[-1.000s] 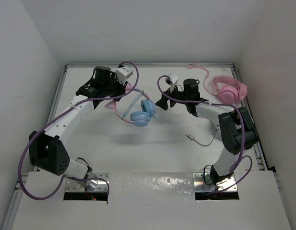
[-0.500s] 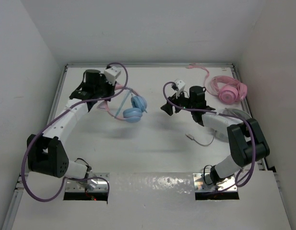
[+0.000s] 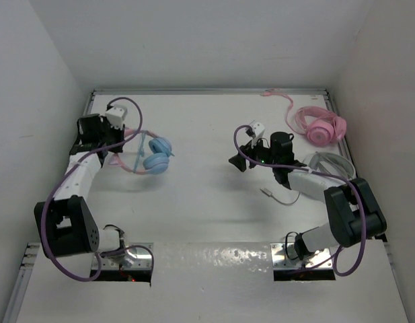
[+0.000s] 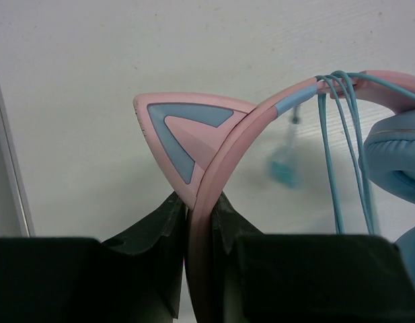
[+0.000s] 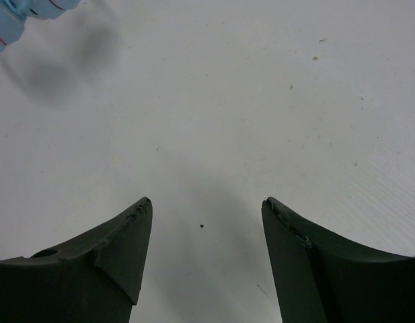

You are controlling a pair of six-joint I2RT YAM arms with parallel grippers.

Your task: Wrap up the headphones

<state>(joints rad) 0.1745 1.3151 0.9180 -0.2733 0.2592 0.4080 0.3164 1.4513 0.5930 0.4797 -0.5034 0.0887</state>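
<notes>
The headphones (image 3: 157, 155) have light blue ear cups and a thin pink headband (image 4: 224, 145) with a cat ear (image 4: 177, 131). They hang at the left of the table from my left gripper (image 3: 118, 149), which is shut on the headband (image 4: 200, 202). Pale blue cable (image 4: 338, 134) is looped over the band several times next to an ear cup (image 4: 395, 161). My right gripper (image 3: 238, 161) hovers mid-table, well to the right of them, open and empty (image 5: 206, 205). A bit of light blue (image 5: 5, 20) shows at the top left corner of its view.
A coiled pink cable lies at the back right, its end trailing toward the back edge. A larger white-grey coil rests near the right arm, with a grey cable and plug (image 3: 274, 195) in front. The raised left table rim (image 3: 83, 128) is close to my left wrist.
My left arm has swung left and nearer, carrying the headphones from the centre-back toward the left edge. The right gripper has drifted slightly right and nearer, still open.
</notes>
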